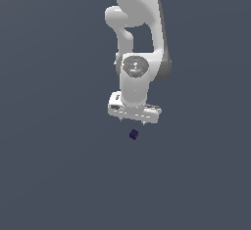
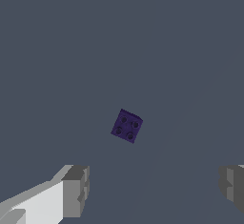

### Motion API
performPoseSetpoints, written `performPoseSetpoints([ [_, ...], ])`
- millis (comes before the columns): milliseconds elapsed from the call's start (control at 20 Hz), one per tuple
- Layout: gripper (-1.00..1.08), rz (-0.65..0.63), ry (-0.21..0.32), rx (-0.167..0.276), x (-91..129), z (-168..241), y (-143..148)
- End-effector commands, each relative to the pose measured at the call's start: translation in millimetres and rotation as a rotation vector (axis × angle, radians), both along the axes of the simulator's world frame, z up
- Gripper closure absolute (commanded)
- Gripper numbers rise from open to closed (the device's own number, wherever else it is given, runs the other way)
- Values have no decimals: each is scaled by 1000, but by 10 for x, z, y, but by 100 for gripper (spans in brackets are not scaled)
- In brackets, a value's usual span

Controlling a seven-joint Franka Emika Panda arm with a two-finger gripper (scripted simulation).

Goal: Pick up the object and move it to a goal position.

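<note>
The gripper (image 1: 132, 122) hangs with its fingers (image 2: 75, 189) spread wide, holding nothing. Just below it sits the tiny purple cube (image 1: 134, 134), apart from both fingers, on bare grey floor (image 1: 59, 175) stretching openly all around. The cube is turned cornerwise to the fingers, four studs up; no long axis.

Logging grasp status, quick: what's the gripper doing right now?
Gripper: open, holding nothing; the cube lies apart from both fingers.
</note>
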State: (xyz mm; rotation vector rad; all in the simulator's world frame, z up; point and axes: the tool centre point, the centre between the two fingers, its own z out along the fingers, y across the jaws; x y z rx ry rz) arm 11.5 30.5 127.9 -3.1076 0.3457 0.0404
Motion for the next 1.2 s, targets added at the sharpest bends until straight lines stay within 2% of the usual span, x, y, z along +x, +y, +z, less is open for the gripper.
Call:
performPoseSetpoints([
  [0,-92,-66,-2,-3,27,-89,21],
  [600,-92,-332,-15,-17,121,-448,96],
  [1150,-92,-412,-20,-22,145,-558,116],
])
